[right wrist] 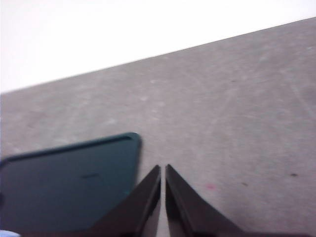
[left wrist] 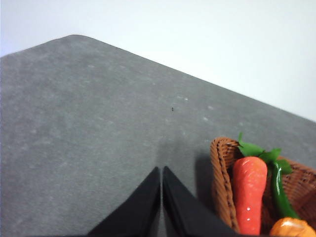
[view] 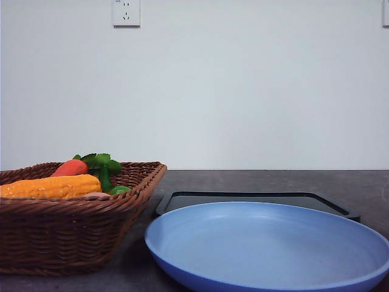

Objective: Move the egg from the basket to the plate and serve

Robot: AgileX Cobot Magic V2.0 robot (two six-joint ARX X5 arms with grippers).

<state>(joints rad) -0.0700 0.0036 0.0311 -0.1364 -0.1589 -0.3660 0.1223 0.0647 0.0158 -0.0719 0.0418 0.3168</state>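
- The egg cannot be picked out with any certainty: in the front view a small pale sliver shows just under the corn cob (view: 51, 186) inside the basket (view: 73, 234), and it may be the egg, mostly hidden by the braided rim.
- The basket is dark woven wicker at the left of the tabletop (view: 364, 182); it also holds a red-orange carrot (view: 70, 168) with green leaves, lying beside the corn.
- The plate (view: 267, 249) is wide, shallow and light blue, bare, sitting just right of the basket and in front of a flat black tray (view: 255, 199).
- The left pincer (left wrist: 161, 170) has its black fingers pressed together on nothing, hovering over bare tabletop just beside the basket's corner, where the carrot is close by.
- The right pincer (right wrist: 163, 170) is likewise closed and empty, above the tabletop next to a corner of the tray.
- By my judgement the task is at its very start: nothing is grasped and the plate is bare.
- The next move likely calls for the left pincer to spread, swing over the basket and come down beside the corn to reach the egg without snagging the leaves or rim.
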